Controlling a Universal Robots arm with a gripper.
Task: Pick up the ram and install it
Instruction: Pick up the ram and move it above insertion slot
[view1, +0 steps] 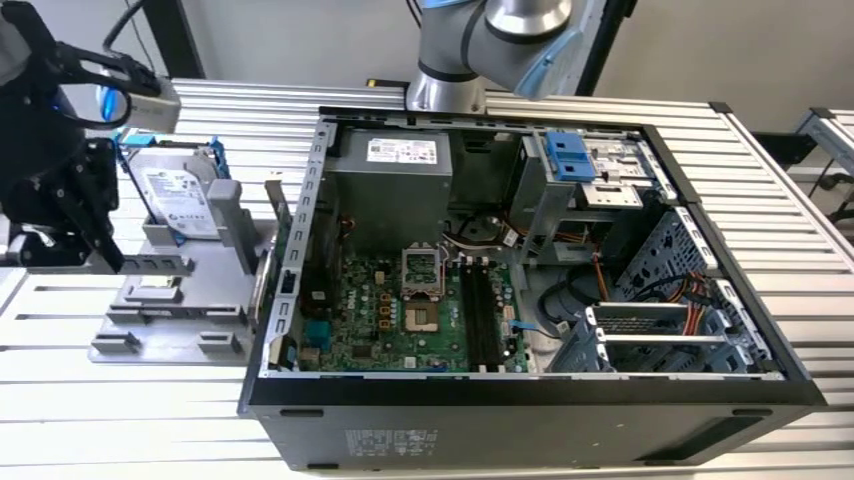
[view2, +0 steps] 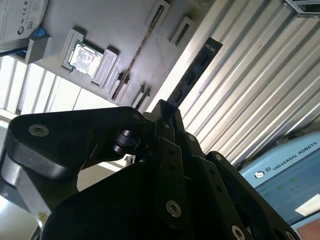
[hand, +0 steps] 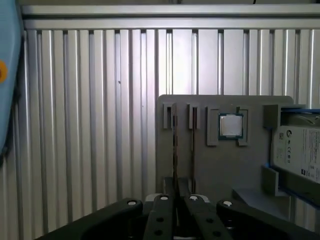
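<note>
As far as both wrist views showed, the jaws were drawn almost together on the ram (view2: 194, 69), pinching its two thin faces. It ran edge-on in line with their narrow gap and hung clear of the tray (hand: 240, 170) below. How far along its length they held it was hidden. I judged the stick light and stiff but fragile, a thin board with brittle chips. Its flat faces were the sound place to hold, with modest squeeze, since smooth chip tops could slip and a skewed grip would twist it. Under it the tray's outer slot looked vacant. A thin dark line ran along the next slot, and I could not tell whether that was a second stick or a bare groove. Further in sat the processor (hand: 230, 125) in its pocket, then the drive (hand: 300, 150) in a blue frame, both well apart from the ram. The tray lay on the ribbed surface (hand: 90, 125), just beside the open case (view1: 534, 388). Inside the case, long black sockets (view1: 478, 310) stood on the board (view1: 360, 300), with cables (view1: 567, 300) near them. The case wall and those cables looked the likeliest things to foul a long stick.
</note>
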